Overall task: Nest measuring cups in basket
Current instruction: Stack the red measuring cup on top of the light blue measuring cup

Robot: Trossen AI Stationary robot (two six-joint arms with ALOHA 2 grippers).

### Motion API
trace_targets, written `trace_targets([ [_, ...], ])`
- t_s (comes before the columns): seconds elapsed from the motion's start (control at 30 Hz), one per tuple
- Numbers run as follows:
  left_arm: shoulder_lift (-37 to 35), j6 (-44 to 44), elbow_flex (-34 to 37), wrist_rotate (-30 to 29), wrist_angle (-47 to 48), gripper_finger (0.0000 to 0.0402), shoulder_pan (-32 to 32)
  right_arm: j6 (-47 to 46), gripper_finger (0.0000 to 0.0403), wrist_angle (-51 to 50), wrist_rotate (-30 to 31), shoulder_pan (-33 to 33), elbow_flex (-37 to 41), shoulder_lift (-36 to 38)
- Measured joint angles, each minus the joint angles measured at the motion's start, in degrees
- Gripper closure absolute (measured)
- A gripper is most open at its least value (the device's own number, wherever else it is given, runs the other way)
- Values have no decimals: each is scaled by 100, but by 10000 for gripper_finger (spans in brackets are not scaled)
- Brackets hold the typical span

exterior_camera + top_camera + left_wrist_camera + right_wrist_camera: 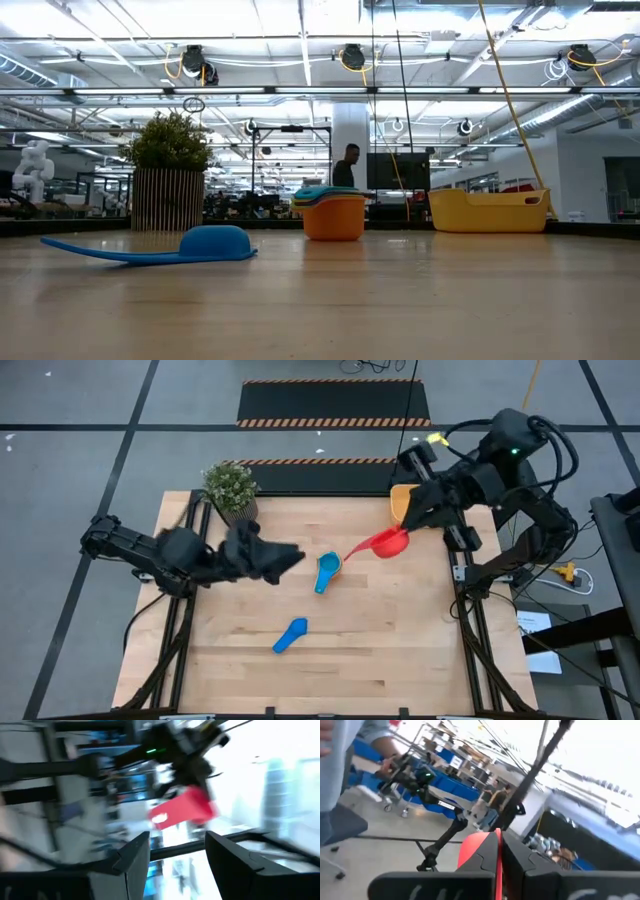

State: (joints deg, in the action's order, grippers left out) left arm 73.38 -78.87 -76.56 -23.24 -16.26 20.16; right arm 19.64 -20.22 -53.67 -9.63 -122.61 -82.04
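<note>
Two grippers: both are raised above the table (pixel 330 660), none is seen in the low view.
Writing: no brand, label or readable text can be made out on any thing.
Right gripper (pixel 412 525): held over the table's far right corner, its fingers (pixel 517 852) pressed together on the red cup (pixel 388 542); the cup's rim is pinched and its bowl is carried in the air, just beside the basket (pixel 401 501).
Left gripper (pixel 290 556): held over the left middle of the table, its fingers (pixel 135 857) set moderately apart with nothing seen between them.
Basket: yellow-orange, seen at the far right corner, partly covered from above by the right arm.
Stacked cups: an orange cup (pixel 333 217) stands near the table's middle, with a teal cup (pixel 325 194) nested in it.
Blue cup (pixel 291 636): lies upside down nearer the front edge, well apart from the stack.
Surroundings: a potted plant (pixel 231 487) stands at the far left corner; a person (pixel 346 166) is seen in the room behind the table.
</note>
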Motion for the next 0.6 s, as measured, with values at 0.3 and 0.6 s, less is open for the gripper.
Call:
trace_targets([
  [0.3, 131, -255, 0, -55, -411, 211, 44, 1398, 403, 810, -686, 111, 2, -214],
  [0.6, 679, -298, 7, 81, -1279, 211, 33, 1599, 403, 1312, -972, 339, 7, -631],
])
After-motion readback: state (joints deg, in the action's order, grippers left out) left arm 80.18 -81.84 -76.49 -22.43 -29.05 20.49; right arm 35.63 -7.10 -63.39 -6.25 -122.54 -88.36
